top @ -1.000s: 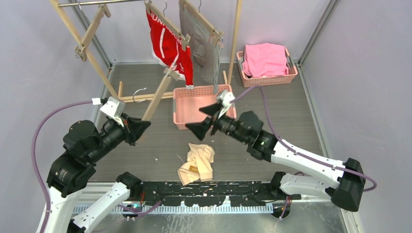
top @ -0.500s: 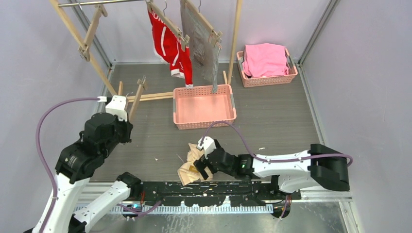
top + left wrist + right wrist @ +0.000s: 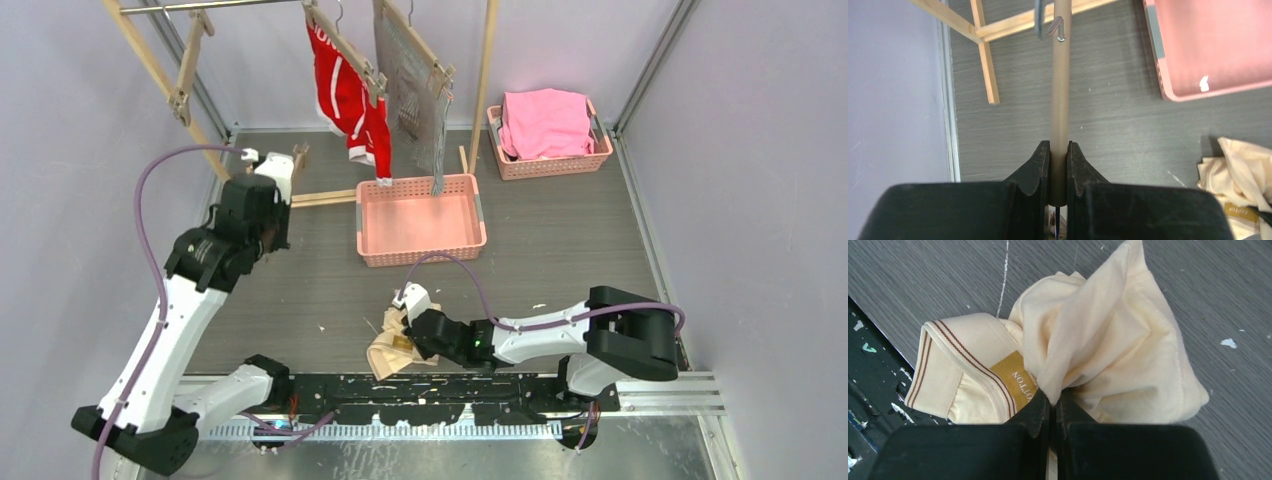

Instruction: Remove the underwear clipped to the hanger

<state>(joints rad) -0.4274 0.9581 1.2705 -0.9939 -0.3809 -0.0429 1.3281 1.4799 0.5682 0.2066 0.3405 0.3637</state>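
Observation:
The pale peach underwear lies crumpled on the grey floor near the arm bases, also visible as the peach underwear. My right gripper is shut on a fold of it, low at the floor, right gripper. The red underwear and the grey striped underwear hang clipped to wooden hangers on the rack at the back. My left gripper is shut on the bar of a bare wooden hanger, held up at the left, left gripper.
An empty pink basket sits mid-floor below the hanging clothes. A second basket at the back right holds a bright pink cloth. The rack's wooden legs and foot bars stand at the left.
The right arm dropped from above the pink basket to the peach underwear and its jaws shut on it. The left arm carried the bare hanger back and down toward the rack.

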